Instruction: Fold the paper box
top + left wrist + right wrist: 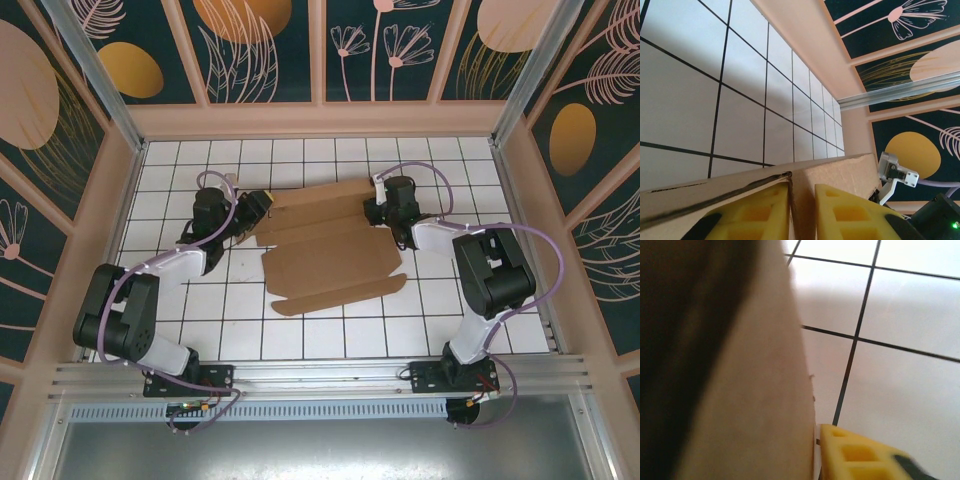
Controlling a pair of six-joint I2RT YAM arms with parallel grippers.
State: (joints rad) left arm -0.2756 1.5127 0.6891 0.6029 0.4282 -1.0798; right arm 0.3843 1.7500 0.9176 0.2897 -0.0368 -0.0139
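Note:
The paper box [330, 255] is a brown cardboard sheet lying partly folded at the middle of the tiled table, with its far panel raised. My left gripper [262, 205] is at the far left corner of that panel. In the left wrist view its yellow fingers [760, 215] are shut on an upright cardboard flap [840, 172], gripper [802, 187]. My right gripper [375, 208] is at the far right corner. In the right wrist view one yellow finger [855, 452] stands a sliver off the blurred cardboard [755, 405]. The cardboard hides the other finger.
The white tiled table [450, 310] is walled in by beige frame panels [320, 120] at the back and sides. A metal rail [320, 375] runs along the near edge by the arm bases. Bare tiles lie in front of the box and to both sides.

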